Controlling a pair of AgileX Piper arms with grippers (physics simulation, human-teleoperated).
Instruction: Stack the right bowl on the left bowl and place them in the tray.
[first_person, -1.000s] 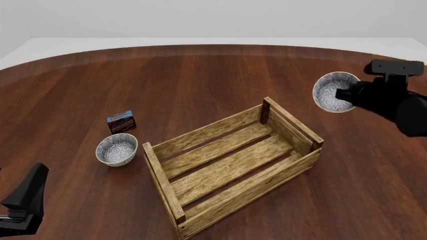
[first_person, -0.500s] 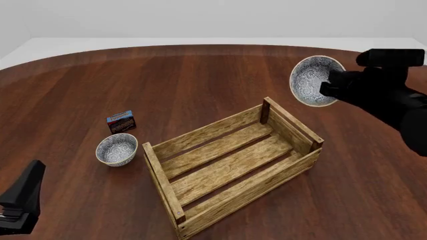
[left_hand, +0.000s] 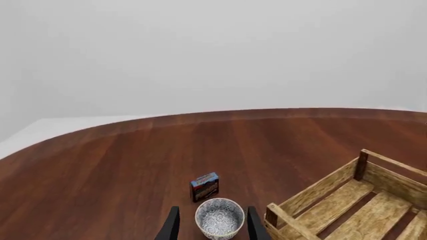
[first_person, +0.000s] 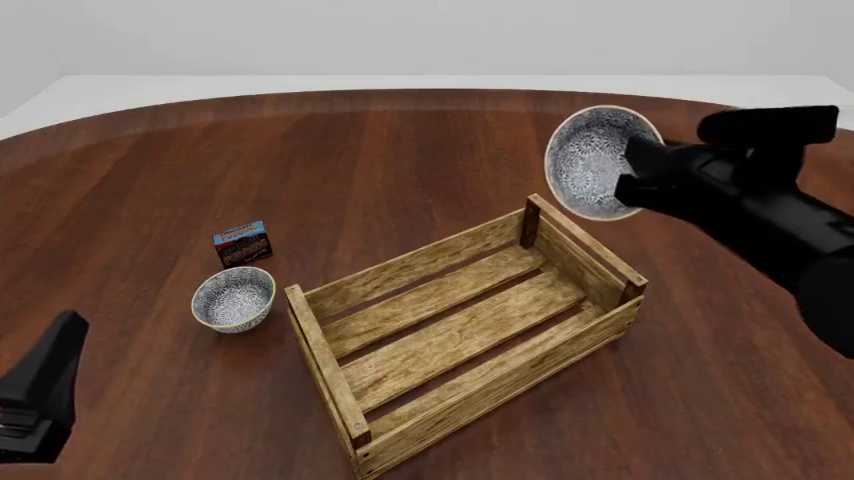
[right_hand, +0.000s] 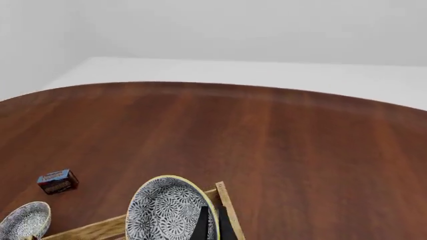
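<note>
- Bowls first: my right bowl (first_person: 597, 160) sits in the upper right of the front frame, tipped on edge with its patterned inside facing left, off the tabletop (first_person: 400, 160).
- My right tool (first_person: 638, 175) is clamped on that bowl's rim, beyond the tray's far right corner post.
- My left bowl (first_person: 234, 298) stands upright on the tabletop at left of centre, just beside the tray's left end.
- My tray (first_person: 461, 330) fills the lower middle.
- My left tool (left_hand: 210, 227) has its fingers spread, the left bowl showing between them in the wrist frame.
- Small red-blue box (first_person: 242, 243) stands near the left bowl, just above it in frame.
</note>
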